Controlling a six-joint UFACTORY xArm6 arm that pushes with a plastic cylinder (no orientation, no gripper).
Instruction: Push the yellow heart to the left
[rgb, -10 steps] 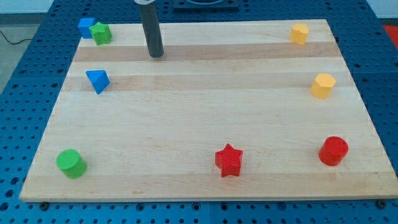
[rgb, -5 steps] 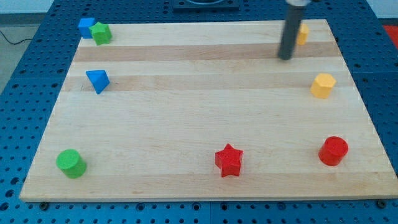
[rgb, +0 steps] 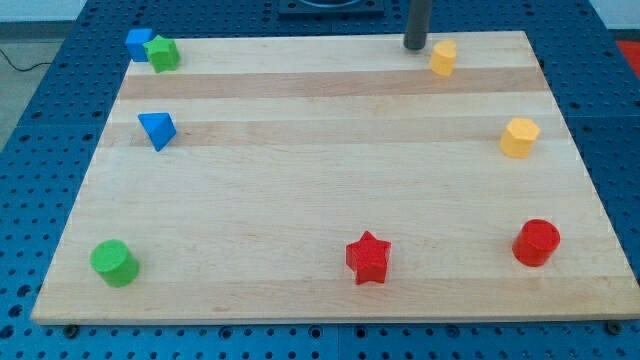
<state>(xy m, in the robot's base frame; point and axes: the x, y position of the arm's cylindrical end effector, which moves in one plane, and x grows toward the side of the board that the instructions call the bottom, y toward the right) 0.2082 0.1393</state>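
- Blue perforated metal is showing around a pale wooden counter (rgb: 320, 190), which is filling most of the view and carrying 8 small blocks.
- My tip (rgb: 415, 47) is resting at the counter's top edge, right of centre, just beside the yellow heart (rgb: 443, 58) on that block's left and slightly above it; whether the 2 are touching I cannot tell.
- No tool with jaws is showing; the arm is ending in a plain dark rod, so nothing is being clamped.
- The yellow heart is sitting near the view's top right, well apart from the other blocks.
- A yellow hexagonal block (rgb: 519, 137) is lying at the view's right edge, below the heart.
- A red cylinder (rgb: 536, 242) is standing at the lower right, with a red star (rgb: 368, 258) lying to its left near the bottom edge.
- A green cylinder (rgb: 114, 262) is sitting at the lower left corner.
- A blue triangular block (rgb: 157, 130) is lying at the left.
- A blue cube (rgb: 138, 43) and a green block (rgb: 162, 53) are touching at the top left corner.
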